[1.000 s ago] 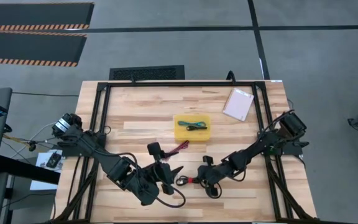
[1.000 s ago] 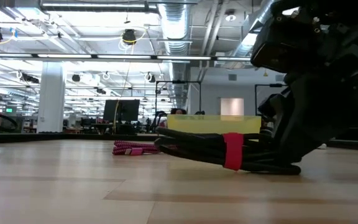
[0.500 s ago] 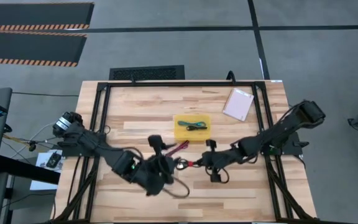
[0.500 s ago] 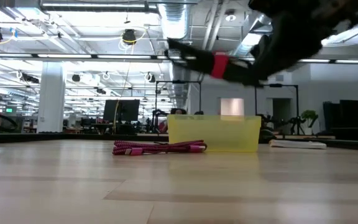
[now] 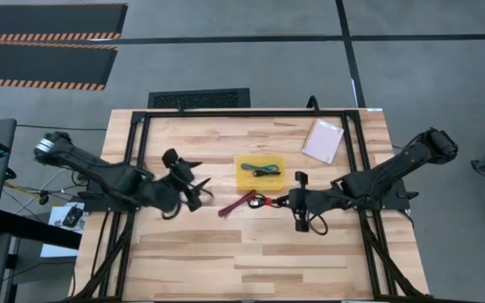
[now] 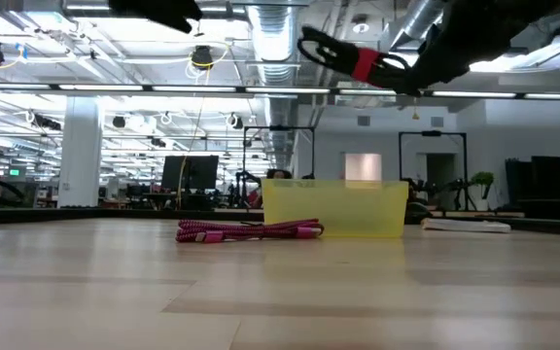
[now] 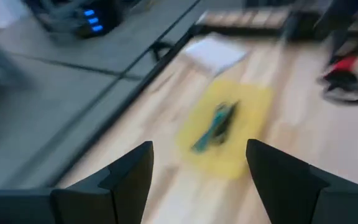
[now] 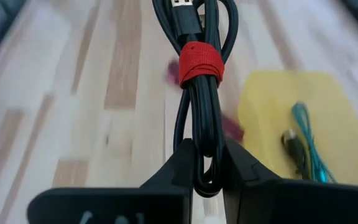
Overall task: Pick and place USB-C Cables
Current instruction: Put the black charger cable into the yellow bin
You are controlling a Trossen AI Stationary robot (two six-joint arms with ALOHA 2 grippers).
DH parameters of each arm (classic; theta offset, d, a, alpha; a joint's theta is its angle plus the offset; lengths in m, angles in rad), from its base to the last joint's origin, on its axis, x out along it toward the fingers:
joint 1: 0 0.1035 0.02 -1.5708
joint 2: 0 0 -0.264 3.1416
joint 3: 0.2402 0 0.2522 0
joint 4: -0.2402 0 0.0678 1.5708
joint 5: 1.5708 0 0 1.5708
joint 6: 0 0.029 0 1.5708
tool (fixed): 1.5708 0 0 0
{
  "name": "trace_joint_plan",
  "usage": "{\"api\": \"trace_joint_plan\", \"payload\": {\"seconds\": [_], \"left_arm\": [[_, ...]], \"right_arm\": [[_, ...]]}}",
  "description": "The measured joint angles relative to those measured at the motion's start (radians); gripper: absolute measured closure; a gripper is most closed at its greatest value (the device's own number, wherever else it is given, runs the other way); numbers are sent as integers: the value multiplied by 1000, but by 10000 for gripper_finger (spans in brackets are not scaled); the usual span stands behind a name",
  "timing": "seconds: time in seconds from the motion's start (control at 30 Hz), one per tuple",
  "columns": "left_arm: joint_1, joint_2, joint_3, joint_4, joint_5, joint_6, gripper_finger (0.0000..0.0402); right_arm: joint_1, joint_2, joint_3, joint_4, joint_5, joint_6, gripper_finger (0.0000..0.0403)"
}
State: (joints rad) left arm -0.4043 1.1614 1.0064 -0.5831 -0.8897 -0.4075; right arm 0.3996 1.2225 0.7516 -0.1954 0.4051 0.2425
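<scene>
Right gripper: the right gripper (image 5: 283,202) hangs above the table just in front of the shallow yellow rectangular plastic tray (image 5: 244,180); its two fingers are closed tight on the black cable bundle with a red tie (image 8: 199,81), which is lifted clear of the wood
Black bundle: it sticks out forward from the fingers, the red tie near its middle; in the low view it is high in the air above the tray (image 6: 353,60)
Left gripper: the left gripper (image 5: 197,187) is over the left half of the light wooden table (image 5: 183,252), well apart from the tray; its fingers (image 7: 129,177) stand wide apart and hold nothing
Maroon braided cable: the maroon cable (image 5: 237,203) lies flat on the table, just beside the front of the tray, under the lifted bundle
Tray content: the thin teal cable (image 5: 260,167) lies inside the tray, with a thin dark cable (image 8: 293,147) beside it
Packet: the flat pale pinkish-white rectangular packet (image 5: 322,140) lies near the far right corner of the table, apart from the tray
</scene>
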Motion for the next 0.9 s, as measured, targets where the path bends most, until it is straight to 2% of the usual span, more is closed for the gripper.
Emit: {"api": "trace_joint_plan", "payload": {"seconds": [0.1,0.2,0.27,0.37,0.5,0.67,0.8,0.9], "left_arm": [[27,-156,-221,345,91,59,155],[70,-257,-424,772,265,163,155],[113,-277,-533,1039,381,214,155],[186,-257,-649,1312,474,216,155],[280,-164,-692,1450,593,165,155],[346,19,-651,1639,747,176,155],[374,169,-594,1769,772,191,155],[395,266,-540,1789,787,183,155]], "right_arm": [[-3,-54,-82,182,17,-27,356],[-11,-89,-182,414,17,-43,355],[-19,-86,-244,597,17,-59,355],[-39,-52,-307,833,17,-70,355],[-79,24,-327,1029,16,-71,355],[-136,135,-327,1226,-43,-86,355],[-174,214,-327,1335,-66,-86,355],[-188,257,-327,1393,-76,-84,355]]}}
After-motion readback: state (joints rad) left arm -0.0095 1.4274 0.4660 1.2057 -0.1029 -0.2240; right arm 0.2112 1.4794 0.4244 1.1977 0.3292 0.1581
